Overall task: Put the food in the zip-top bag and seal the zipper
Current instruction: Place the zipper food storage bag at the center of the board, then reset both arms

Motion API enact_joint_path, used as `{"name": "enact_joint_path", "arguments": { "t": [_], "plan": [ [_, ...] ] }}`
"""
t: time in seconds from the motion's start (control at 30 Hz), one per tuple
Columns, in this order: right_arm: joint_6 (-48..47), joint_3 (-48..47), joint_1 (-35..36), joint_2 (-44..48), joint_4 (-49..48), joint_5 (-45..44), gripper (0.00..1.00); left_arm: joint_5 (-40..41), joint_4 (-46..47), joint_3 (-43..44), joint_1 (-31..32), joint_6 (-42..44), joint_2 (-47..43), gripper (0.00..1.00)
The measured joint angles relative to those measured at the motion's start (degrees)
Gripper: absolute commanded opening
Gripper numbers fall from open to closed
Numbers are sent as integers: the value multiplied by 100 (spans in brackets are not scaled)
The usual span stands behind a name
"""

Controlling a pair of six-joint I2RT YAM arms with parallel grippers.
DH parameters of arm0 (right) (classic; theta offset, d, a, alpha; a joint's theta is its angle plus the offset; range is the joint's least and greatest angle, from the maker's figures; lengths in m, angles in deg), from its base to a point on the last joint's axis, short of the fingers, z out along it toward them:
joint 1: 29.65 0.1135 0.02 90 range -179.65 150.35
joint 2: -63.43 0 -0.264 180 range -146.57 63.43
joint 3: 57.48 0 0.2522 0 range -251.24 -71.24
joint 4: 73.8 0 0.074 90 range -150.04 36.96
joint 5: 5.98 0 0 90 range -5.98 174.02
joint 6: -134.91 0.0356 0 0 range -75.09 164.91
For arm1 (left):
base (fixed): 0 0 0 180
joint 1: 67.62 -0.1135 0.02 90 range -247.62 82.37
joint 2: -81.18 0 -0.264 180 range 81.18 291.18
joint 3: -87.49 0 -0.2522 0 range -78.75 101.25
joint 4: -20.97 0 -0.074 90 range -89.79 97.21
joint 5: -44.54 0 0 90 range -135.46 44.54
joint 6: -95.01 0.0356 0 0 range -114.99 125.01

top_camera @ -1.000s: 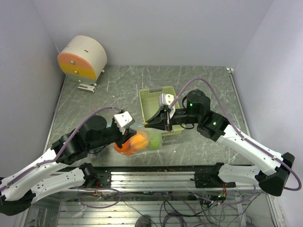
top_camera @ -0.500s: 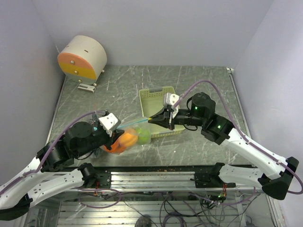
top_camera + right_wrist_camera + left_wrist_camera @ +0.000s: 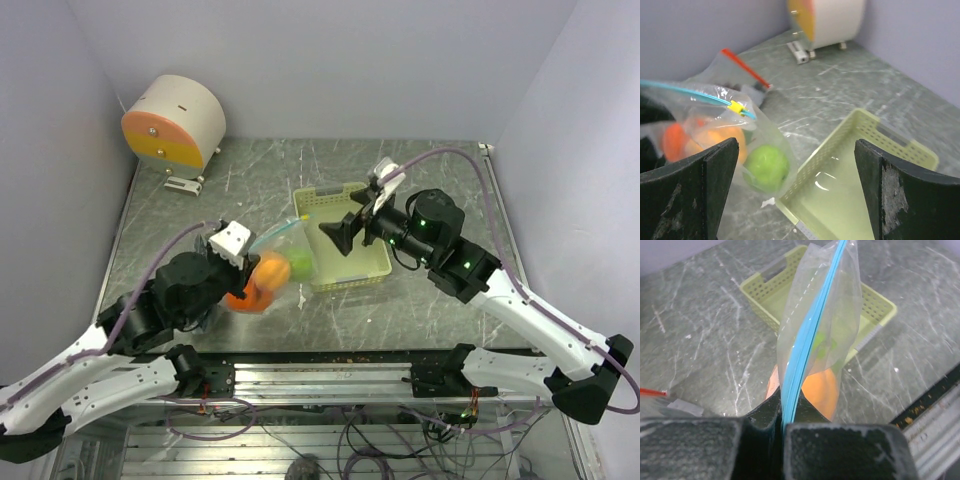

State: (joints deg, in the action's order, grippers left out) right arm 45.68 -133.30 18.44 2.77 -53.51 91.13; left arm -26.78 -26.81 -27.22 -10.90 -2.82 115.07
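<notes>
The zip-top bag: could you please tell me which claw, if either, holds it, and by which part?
The left claw is shut on the zip-top bag by its zipper, at one end; the right claw is open, holding nothing.

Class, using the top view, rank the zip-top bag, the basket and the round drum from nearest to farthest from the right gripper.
1. basket, directly under the right gripper
2. zip-top bag, off to its left
3. round drum, back-left corner

White arms (image 3: 85, 372), black joints (image 3: 190, 287), lilac cables (image 3: 441, 152), green LEDs (image 3: 421, 226).
</notes>
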Motion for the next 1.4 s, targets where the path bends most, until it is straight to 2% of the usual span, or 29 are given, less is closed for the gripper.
{"name": "enact_joint_path", "arguments": {
  "t": [0.2, 0.23, 0.33, 0.43, 0.57, 0.6, 0.77, 1.1, 1.4],
  "plan": [
    [800, -483, -15, -472, 258, -1445, 100, 1606, 599, -164, 0, -555, 905, 7],
    [914, -490, -20, -570, 315, -1587, 100, 1989, 638, -153, 0, -686, 1123, 9],
    [1189, -297, -50, -752, 522, -1860, 100, 2874, 708, -144, -4, -973, 1687, 22],
    [1370, -35, -87, -765, 713, -1974, 100, 3447, 935, -146, -66, -1123, 1950, 42],
    [1547, 42, -179, -778, 870, -2048, 100, 3654, 1447, -179, -345, -1318, 2015, 94],
    [1596, 33, -199, -800, 896, -2092, 100, 3628, 1526, -192, -481, -1416, 2028, 99],
    [1867, -52, -227, -1141, 1182, -2380, 100, 3294, 1655, -251, -925, -1661, 1993, 100],
    [2177, -52, -229, -1220, 1497, -2935, 100, 2166, 1222, 133, -946, -1207, 1145, 100],
    [2302, -61, -229, -1158, 1526, -3228, 100, 1939, 782, 155, -946, -831, 286, 100]
  ]
}}
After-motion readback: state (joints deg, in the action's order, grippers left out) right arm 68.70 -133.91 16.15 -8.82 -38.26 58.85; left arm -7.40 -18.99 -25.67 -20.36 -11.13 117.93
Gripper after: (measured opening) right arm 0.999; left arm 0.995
